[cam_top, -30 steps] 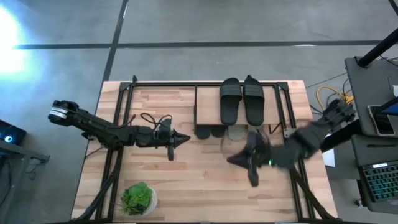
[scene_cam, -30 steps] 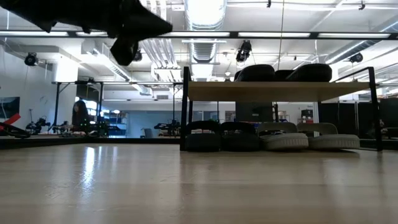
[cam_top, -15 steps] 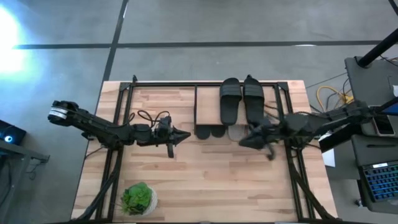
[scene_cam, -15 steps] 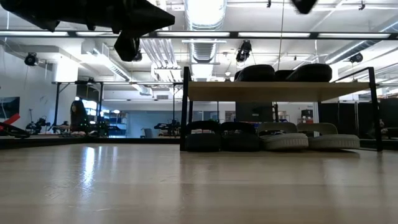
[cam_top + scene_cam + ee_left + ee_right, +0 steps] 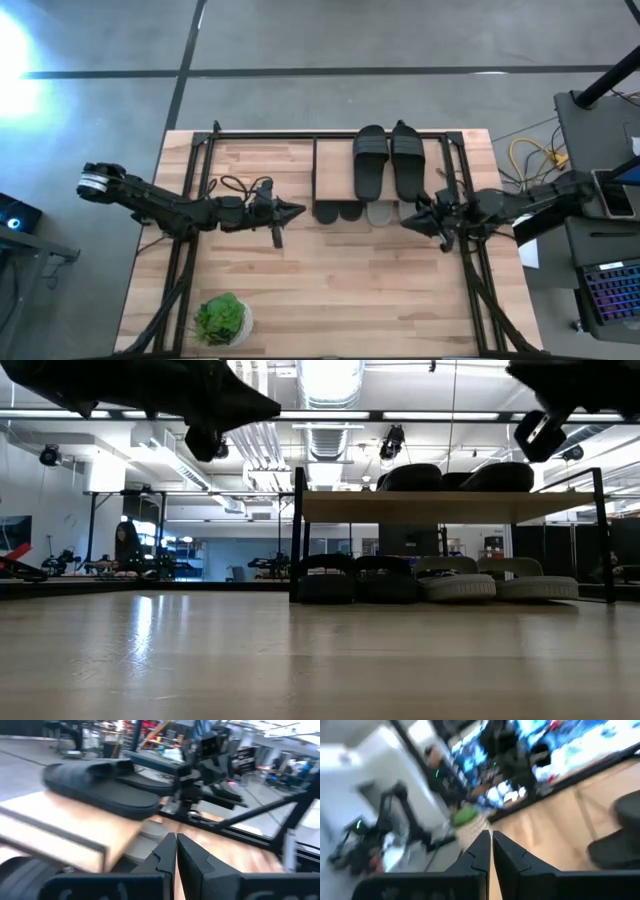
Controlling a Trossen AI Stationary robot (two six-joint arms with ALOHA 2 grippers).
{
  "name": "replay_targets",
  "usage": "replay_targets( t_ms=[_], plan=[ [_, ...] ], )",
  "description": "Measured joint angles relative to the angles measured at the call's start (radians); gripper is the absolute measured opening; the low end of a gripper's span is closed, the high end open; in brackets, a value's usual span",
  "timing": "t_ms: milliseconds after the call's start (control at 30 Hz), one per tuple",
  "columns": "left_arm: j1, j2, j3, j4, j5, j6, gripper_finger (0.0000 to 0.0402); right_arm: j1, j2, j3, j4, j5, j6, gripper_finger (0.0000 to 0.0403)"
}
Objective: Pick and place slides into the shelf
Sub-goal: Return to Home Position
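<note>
High view: your left gripper [image 5: 297,211] and right gripper [image 5: 407,217] hang pinched closed, flanking the shelf [image 5: 333,170]. Black slides [image 5: 390,160] on top, grey slides [image 5: 495,585] underneath.

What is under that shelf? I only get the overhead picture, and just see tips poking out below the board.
Observer: The low view shows a black pair, then a grey pair, in a row under the board.
Visitor: Are the robot's hands carrying anything?
Observer: No. The wrist views show the left hand and the right hand with fingers together, nothing between.
Visitor: Are they close to the table?
Observer: No. In the low view both hang high above the table.
</note>
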Motion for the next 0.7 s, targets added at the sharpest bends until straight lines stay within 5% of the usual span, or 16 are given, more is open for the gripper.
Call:
replay_targets(
  t_ms=[333, 533, 700],
  plan=[
    [0.049, -0.066, -0.024, -0.013, -0.034, 0.064, 0.0, -0.001, -0.105, -0.197, 0.19, -0.054, -0.066, 0.0013],
    [0.072, -0.174, -0.026, -0.142, -0.174, 0.076, 0.0, -0.001, -0.198, -0.202, 0.076, 0.004, -0.129, 0.0013],
    [0.083, -0.277, -0.053, -0.194, -0.174, 0.084, 0.0, -0.003, -0.31, -0.202, -0.037, 0.003, -0.178, 0.0013]
  ],
)
